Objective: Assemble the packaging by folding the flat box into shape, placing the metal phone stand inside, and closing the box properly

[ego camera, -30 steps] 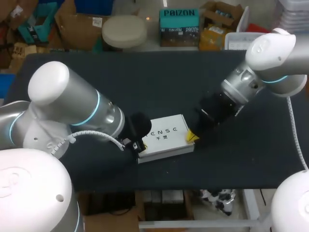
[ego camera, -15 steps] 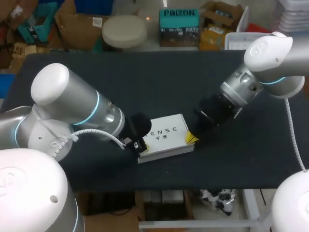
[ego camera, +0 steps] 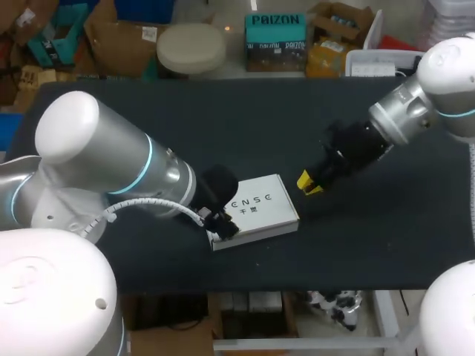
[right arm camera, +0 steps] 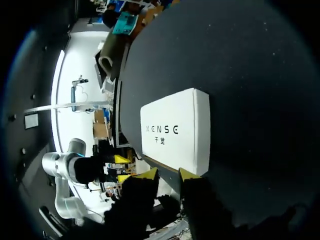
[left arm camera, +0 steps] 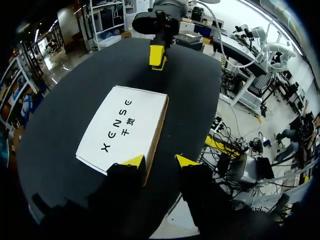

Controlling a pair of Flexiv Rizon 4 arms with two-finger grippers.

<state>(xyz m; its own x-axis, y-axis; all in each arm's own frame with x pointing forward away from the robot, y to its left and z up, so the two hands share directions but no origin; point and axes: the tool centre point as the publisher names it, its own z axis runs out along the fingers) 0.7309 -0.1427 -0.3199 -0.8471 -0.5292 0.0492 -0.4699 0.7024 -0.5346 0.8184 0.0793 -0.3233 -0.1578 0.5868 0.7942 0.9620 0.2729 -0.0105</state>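
The box is shut, so its inside is hidden. In the head view its left part is partly covered by the left gripper, and I cannot make out that gripper's tips there. The left arm is cut off at the 9 o'clock edge. The right arm is cut off at 3 o'clock. In the right wrist view the left gripper shows plainly, its two yellow tips apart.

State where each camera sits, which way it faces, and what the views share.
Head view: fixed above and behind, looking down on the table; left arm and right arm show, left gripper at the white box, right gripper near it.
Left wrist view: on that wrist, looking over the box toward the right gripper; own yellow tips show.
Right wrist view: on that wrist, looking over the box toward the left gripper; own tips show.
Shared: the box, from opposite ends.
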